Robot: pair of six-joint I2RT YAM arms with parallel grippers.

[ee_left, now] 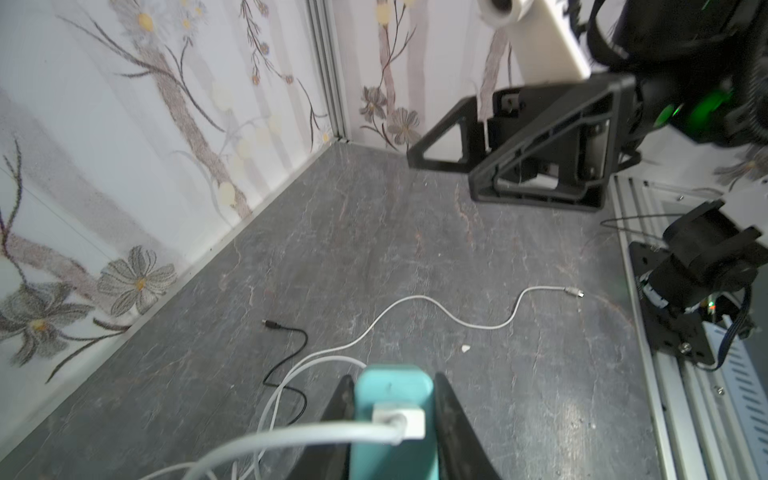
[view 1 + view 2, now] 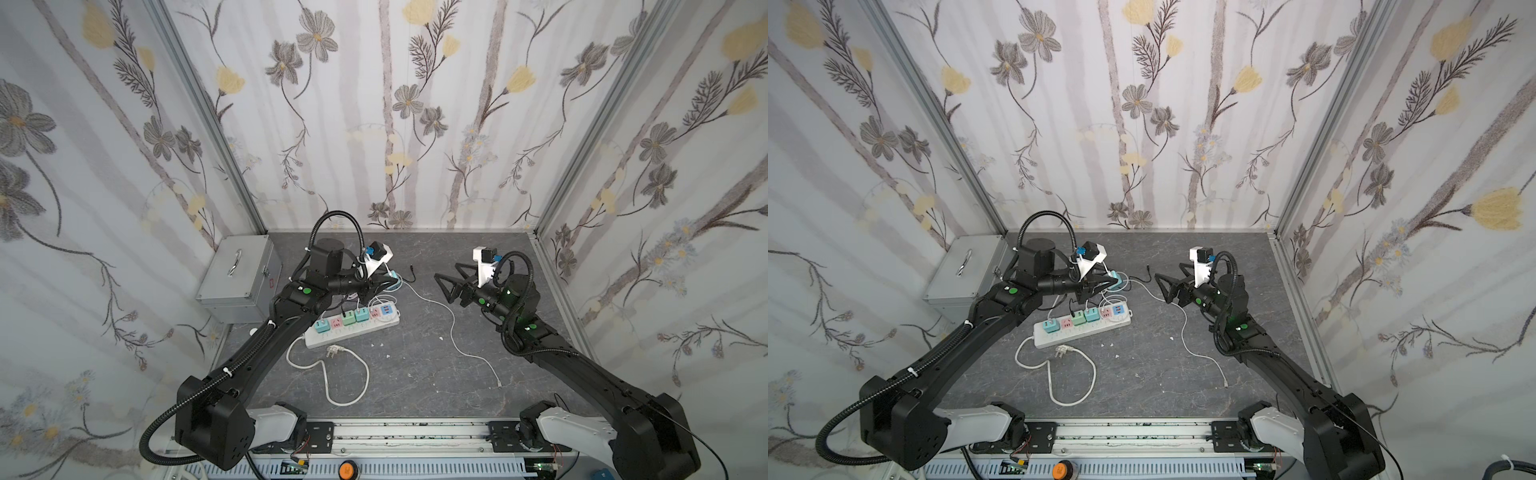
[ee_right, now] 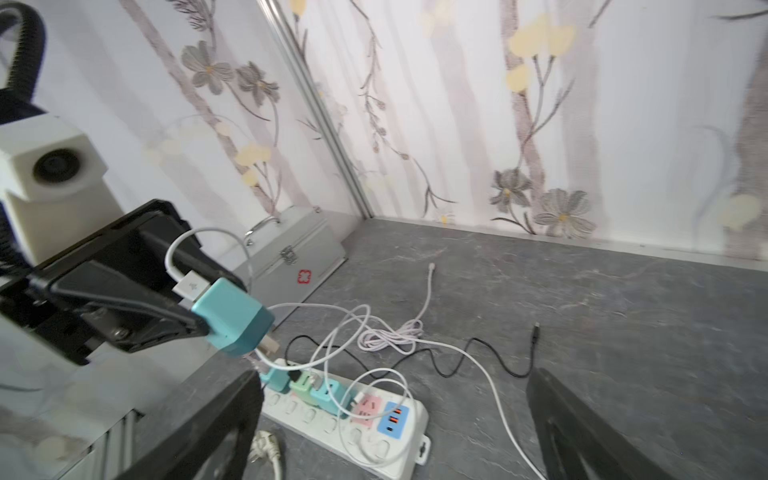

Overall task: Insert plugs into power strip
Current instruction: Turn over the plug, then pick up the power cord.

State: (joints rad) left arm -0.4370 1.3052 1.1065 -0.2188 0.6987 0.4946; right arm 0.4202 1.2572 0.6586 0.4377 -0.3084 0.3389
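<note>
Past the mounting rail [image 2: 415, 434], a thick white cord [image 2: 332, 376] loops across the desk [image 2: 415, 374] to the power strip [image 2: 332, 337], three plugs [image 2: 348, 318] already seated (two teal, one mint). Just beyond, raised, the left gripper [image 1: 395, 386] pinches the fourth plug [image 3: 235, 318], not yet inserted. The right gripper [image 2: 442, 287], jaws spread, hangs empty well apart.
</note>
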